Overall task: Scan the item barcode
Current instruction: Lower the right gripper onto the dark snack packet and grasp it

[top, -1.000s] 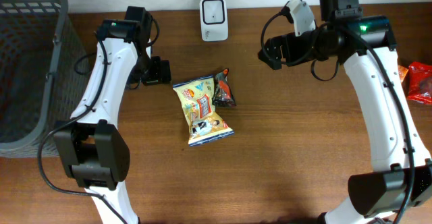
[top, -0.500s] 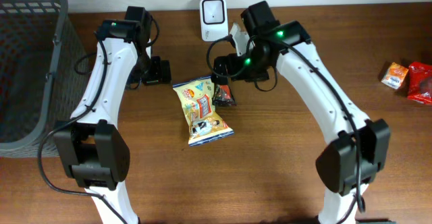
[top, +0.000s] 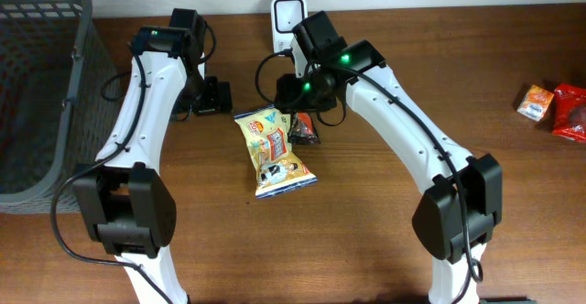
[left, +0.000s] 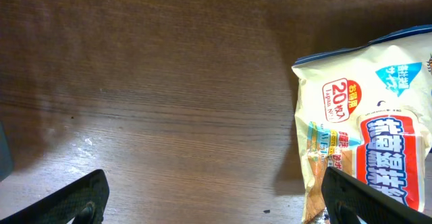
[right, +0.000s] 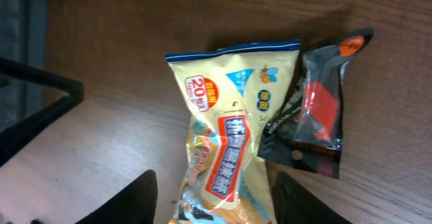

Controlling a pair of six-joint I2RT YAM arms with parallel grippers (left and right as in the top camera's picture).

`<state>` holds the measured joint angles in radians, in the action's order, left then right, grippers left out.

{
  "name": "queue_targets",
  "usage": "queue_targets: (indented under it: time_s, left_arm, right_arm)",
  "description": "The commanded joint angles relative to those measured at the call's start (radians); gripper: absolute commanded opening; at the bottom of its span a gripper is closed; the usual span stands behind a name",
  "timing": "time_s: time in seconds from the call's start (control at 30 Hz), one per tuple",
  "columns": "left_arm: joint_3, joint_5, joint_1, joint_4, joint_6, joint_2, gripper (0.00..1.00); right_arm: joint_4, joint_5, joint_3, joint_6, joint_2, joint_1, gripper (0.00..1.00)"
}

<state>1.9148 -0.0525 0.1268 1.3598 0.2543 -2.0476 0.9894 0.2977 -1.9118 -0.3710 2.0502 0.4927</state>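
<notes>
Swung across from the upper right of the overhead frame since a second ago, my right arm (top: 394, 112) now reaches to the upper centre, its wrist over the top of the yellow snack bag (top: 273, 150), which lies flat in the middle of the table (top: 385, 240). A dark packet (top: 304, 127) touches the bag's upper right edge. The white scanner (top: 286, 13) stands at the top centre, partly hidden behind my wrist. My left gripper (top: 215, 96) sits unchanged, left of the bag, with a grey basket (top: 37, 93) at the far left and red and orange packets (top: 557, 107) at the far right edge. From my left wrist, the fingers stand spread wide at the bottom corners with only bare wood between them; the bag fills the right side. From my right wrist, my right gripper (right: 223, 197) stands partly open, fingers at the bottom on either side of the bag's lower half, gripping nothing; the dark packet lies to the right.
</notes>
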Motion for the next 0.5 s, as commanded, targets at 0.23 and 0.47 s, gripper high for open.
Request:
queue_targets:
  time_s: [0.23,0.47]
  left_arm:
    - [-0.002,0.011,0.001,-0.002,0.006,0.005,0.99]
    - [-0.002,0.011,0.001,-0.002,0.006,0.005,0.99]
  right_arm:
    - [-0.002,-0.244,0.020,-0.013,0.119,0.005,0.62]
    - [-0.116,-0.270,0.061,-0.012,0.201,0.006,0.46]
